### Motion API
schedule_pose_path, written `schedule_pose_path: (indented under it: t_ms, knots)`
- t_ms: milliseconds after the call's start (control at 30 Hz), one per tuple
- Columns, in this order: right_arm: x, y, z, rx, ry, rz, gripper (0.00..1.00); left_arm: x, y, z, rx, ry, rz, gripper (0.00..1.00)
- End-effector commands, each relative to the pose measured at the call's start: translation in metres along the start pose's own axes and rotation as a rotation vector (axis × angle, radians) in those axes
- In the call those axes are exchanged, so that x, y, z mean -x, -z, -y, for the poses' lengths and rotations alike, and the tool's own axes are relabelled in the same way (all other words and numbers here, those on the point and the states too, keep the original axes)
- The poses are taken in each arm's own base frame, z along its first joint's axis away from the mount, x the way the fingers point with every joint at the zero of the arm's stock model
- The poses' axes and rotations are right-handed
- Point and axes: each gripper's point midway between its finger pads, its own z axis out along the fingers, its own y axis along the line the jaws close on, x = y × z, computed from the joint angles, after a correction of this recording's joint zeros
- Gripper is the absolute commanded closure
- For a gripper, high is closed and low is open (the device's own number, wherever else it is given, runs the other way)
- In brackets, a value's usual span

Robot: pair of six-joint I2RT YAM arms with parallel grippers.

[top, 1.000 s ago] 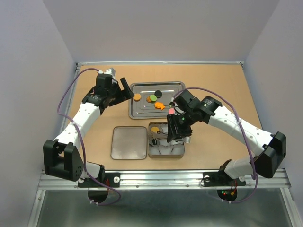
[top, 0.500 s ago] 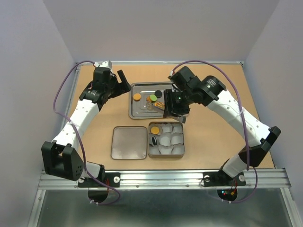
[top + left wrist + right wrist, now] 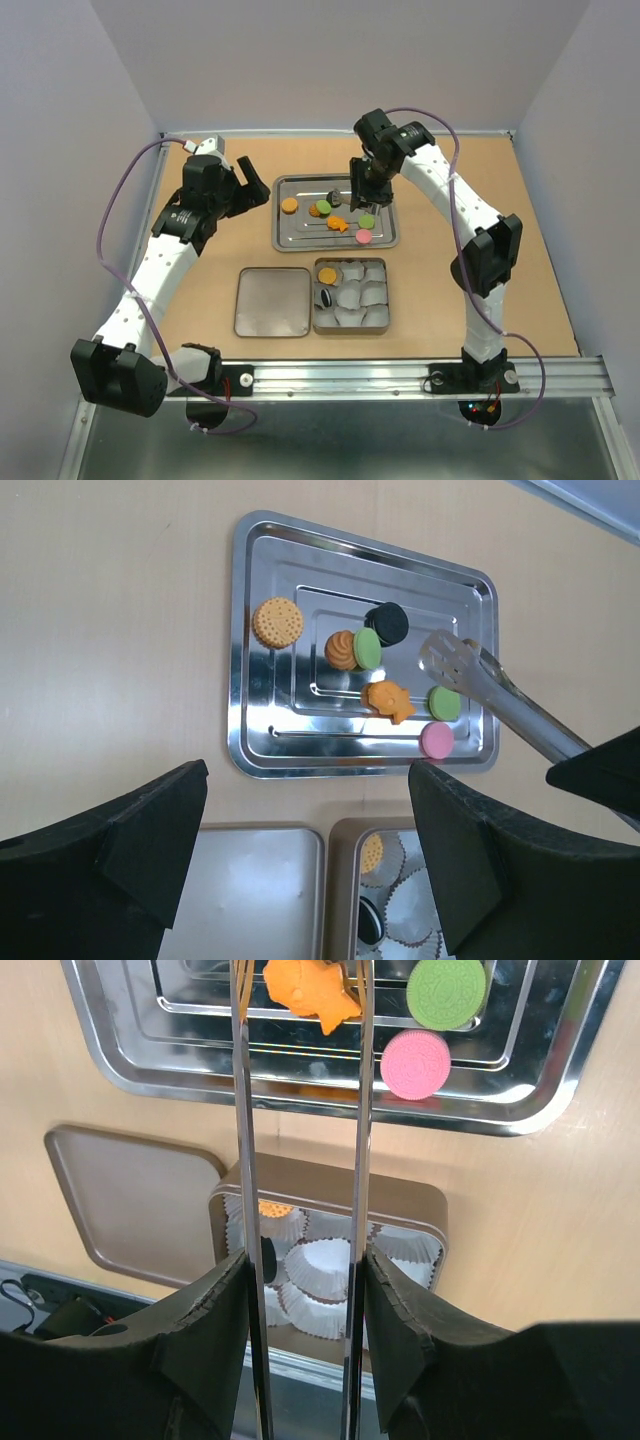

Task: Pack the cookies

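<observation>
Toward the table's far edge, the cookies [image 3: 390, 701] lie on the tray [image 3: 240, 660]: light, brittle-looking, best pinched gently by their edges. The right gripper [image 3: 305, 1265] clamps the tongs [image 3: 470, 675]; the left gripper [image 3: 305, 780] gapes empty.

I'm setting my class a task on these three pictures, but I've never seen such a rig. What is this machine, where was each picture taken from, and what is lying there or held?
It is a robot: two white jointed arms bolted at the near edge of a table, each ending in a two-fingered hand. The wide picture looks down from above and behind them; the other two come from cameras on the wrists, so each shows its own dark fingers. On the table lie a steel tray with seven cookies, an open tin lined with white paper cups, and what looks like its lid beside it. Two more cookies sit in the tin. The right hand grips metal tongs over the tray; the left hand is open and empty.
</observation>
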Motion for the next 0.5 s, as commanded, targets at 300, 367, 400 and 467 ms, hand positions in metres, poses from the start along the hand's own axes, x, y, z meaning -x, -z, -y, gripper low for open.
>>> schedule_pose_path:
  t_ms: [300, 367, 400, 467]
  knots:
    - [0.010, -0.021, -0.021, 0.068, 0.054, -0.016, 0.50, 0.006, 0.008, 0.001, -0.007, -0.041, 0.038, 0.07]
    - [0.009, -0.028, -0.021, 0.070, 0.053, -0.028, 0.50, 0.005, 0.007, 0.001, -0.011, -0.047, 0.033, 0.07]
    - [0.008, -0.032, -0.022, 0.076, 0.053, -0.035, 0.50, 0.003, 0.005, 0.000, -0.009, -0.050, 0.030, 0.07]
    - [0.010, -0.036, -0.023, 0.084, 0.048, -0.033, 0.50, 0.003, 0.005, 0.000, -0.012, -0.056, 0.029, 0.07]
